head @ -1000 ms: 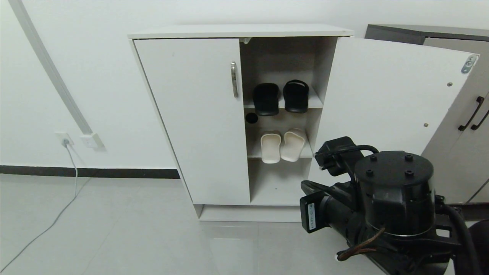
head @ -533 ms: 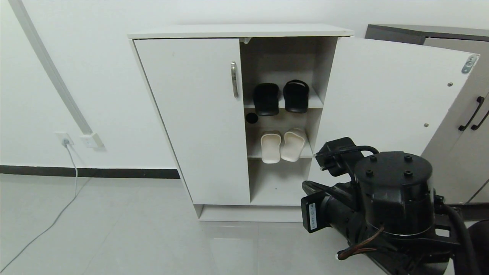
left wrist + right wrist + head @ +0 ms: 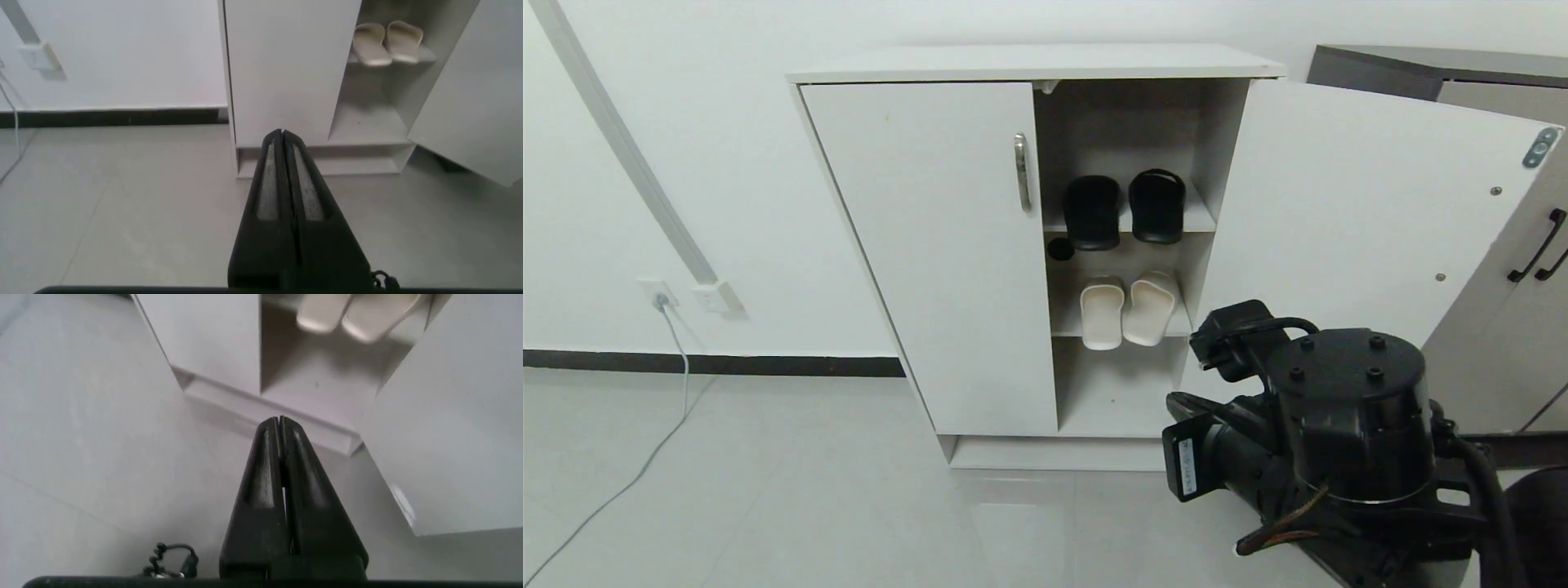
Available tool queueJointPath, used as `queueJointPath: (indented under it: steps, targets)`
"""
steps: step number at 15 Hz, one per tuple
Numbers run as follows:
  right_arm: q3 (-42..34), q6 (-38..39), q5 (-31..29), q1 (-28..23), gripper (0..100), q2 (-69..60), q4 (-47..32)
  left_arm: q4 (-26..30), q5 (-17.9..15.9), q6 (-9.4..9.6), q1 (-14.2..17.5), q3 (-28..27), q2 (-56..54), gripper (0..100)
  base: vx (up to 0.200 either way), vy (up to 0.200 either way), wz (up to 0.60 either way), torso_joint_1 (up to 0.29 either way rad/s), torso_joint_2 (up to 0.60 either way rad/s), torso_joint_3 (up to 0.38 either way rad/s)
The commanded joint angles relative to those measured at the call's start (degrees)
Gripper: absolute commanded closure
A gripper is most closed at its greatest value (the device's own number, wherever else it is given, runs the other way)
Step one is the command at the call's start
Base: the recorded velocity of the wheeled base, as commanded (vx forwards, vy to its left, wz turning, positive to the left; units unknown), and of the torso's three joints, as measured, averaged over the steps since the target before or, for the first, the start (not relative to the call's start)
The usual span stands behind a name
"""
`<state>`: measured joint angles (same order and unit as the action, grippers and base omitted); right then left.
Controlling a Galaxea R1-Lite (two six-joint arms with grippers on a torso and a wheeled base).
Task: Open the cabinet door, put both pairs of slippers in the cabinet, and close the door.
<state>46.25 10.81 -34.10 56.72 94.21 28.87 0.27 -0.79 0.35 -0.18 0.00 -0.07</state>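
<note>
Open door (image 3: 1347, 204) fills head view's right, just above R arm (image 3: 1339, 425) at lower right, so R gripper (image 3: 282, 423) (fingers together, empty) is nearest to push it shut.

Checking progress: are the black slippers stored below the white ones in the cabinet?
No, the black slippers sit one level above the white slippers.

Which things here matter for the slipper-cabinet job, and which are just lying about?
Job: white cabinet; open right door; black slippers, upper shelf; white slippers, shelf below.
Lying about: grey cabinet beside it; wall socket; cable.
</note>
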Motion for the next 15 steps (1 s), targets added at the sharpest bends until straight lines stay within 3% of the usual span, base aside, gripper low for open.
queueJointPath:
  steps: [1, 15]
  targets:
    - [0.07, 0.00, 0.00, 0.14, 100, 0.19, 0.22, -0.09, 0.00, 0.00, 0.01, 0.00, 0.07, 100, 0.000, 0.000, 0.00, 0.066, -0.51, -0.373]
    - [0.16, 0.00, 0.52, -1.44, 100, 1.06, 0.31, -0.09, 0.00, 0.09, 0.01, -0.09, 0.07, 100, 0.000, 0.000, 0.00, 0.127, -0.48, -0.337]
